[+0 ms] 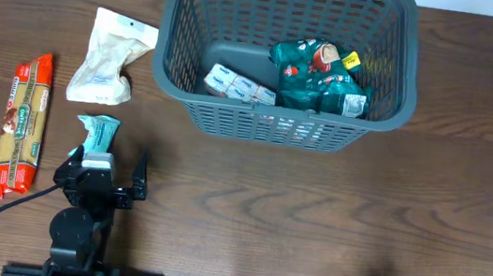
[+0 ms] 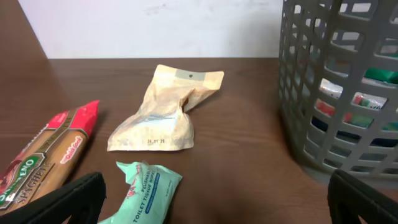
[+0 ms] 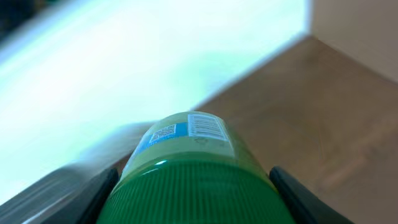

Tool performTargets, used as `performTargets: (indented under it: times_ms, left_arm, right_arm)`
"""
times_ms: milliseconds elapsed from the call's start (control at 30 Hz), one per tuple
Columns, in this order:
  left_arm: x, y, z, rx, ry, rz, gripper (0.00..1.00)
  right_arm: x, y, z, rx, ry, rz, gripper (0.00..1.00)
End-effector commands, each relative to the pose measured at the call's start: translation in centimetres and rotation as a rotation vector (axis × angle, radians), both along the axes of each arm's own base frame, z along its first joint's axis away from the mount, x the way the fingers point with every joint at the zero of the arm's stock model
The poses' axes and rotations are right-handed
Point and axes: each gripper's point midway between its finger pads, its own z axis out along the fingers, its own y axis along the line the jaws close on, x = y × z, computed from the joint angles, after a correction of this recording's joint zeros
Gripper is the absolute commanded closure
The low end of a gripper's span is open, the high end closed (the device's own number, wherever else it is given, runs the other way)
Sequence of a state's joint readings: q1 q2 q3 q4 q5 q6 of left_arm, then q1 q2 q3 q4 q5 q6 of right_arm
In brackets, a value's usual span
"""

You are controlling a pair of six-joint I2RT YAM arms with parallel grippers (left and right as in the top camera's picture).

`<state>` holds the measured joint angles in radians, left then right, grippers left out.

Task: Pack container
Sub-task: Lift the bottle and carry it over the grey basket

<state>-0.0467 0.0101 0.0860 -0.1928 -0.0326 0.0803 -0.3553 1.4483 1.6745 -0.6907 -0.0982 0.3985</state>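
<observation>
Counted on the wooden table [image 1: 310,231]: 1 container [image 1: 277,123], dark grey, lattice-sided, thick-rimmed, standing upright at the far middle. Outside it, to the left, 3 packets: 1 red spaghetti pack [image 1: 22,125], 1 beige pouch [image 1: 110,55], 1 teal tissue pack [image 1: 99,129]. Inside, on the solid floor: 1 white-and-blue packet [image 1: 239,85] beside a cluster of green packets [image 1: 320,76], number unclear. Left gripper [image 2: 217,196] spread wide, holding nothing, tissue pack just ahead. Right gripper [image 3: 193,199] clamped around 1 green-capped bottle [image 3: 186,140].
</observation>
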Motion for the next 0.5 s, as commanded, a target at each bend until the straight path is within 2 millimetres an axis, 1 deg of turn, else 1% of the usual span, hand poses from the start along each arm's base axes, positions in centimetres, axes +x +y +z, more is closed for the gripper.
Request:
performTargets:
  times_ms: [0,67,133,200,300,367,433,467]
  left_arm:
    - [0.0,0.1,-1.3,0.014,0.027,0.003,0.01]
    - [0.0,0.1,-1.3,0.014,0.027,0.003,0.01]
    - [0.0,0.1,-1.3,0.014,0.027,0.003,0.01]
    - [0.0,0.1,-1.3,0.014,0.027,0.003,0.01]
    - [0.0,0.1,-1.3,0.014,0.027,0.003,0.01]
    - [0.0,0.1,-1.3,0.014,0.027,0.003,0.01]
    - [0.0,0.1,-1.3,0.014,0.027,0.003,0.01]
    - [0.0,0.1,-1.3,0.014,0.027,0.003,0.01]
  right_arm:
    - [-1.4,4.2,4.6,-0.128,-0.091,0.138,0.98]
    - [-2.0,6.8,6.2,-0.162,-0.131,0.211,0.98]
    - [-2.4,9.3,7.2,-0.180,-0.159,0.293,0.99]
    - [-2.5,11.5,7.5,-0.177,-0.169,0.354,0.98]
    - [-2.6,14.5,7.0,-0.167,-0.154,0.433,0.98]
    - [-2.7,17.0,6.2,-0.176,-0.132,0.508,0.99]
    - [-2.7,19.0,5.6,-0.184,-0.113,0.567,0.99]
    - [-2.7,20.4,5.0,-0.189,-0.099,0.611,0.98]
